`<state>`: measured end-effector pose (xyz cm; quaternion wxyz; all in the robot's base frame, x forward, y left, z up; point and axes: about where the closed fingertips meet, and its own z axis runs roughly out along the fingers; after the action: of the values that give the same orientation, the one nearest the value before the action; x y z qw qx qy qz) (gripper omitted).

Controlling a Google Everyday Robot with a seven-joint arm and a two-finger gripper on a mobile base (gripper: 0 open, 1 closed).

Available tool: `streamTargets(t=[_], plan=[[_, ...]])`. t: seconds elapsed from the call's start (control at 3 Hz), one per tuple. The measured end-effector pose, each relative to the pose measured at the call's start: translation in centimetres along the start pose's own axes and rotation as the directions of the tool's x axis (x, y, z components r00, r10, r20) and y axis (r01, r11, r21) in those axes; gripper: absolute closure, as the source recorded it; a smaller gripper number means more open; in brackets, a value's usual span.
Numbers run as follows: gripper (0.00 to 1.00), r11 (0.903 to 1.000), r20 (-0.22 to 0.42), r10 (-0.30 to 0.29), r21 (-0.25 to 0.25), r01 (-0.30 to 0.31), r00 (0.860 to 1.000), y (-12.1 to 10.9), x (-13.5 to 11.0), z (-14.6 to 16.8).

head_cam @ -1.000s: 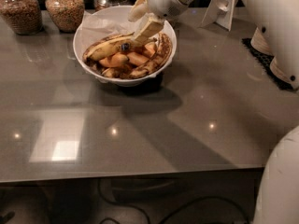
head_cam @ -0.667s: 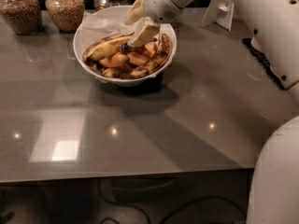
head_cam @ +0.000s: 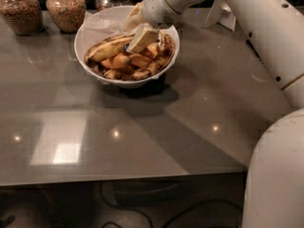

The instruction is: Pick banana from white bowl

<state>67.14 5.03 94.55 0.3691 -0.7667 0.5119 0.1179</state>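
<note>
At upper centre the gripper [head_cam: 141,38], part open, meets the banana [head_cam: 107,49] in the white bowl [head_cam: 126,82]; adjacent orange pieces [head_cam: 116,61] may foul the grasp.

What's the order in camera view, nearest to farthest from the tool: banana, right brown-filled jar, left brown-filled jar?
The tool is over the white bowl.
1. banana: in the bowl, just left of the tool.
2. right brown-filled jar: back left, behind the bowl.
3. left brown-filled jar: far back-left corner.
</note>
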Motion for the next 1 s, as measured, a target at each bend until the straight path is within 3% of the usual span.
streamTargets(t=[0.67,1.0], plan=[[0.47,0.9987,0.014,-0.001,-0.05,0.002,1.0,0.1,0.2,2.1],[0.66,0.9971,0.018,-0.002,-0.076,0.003,1.0,0.3,0.3,2.8]])
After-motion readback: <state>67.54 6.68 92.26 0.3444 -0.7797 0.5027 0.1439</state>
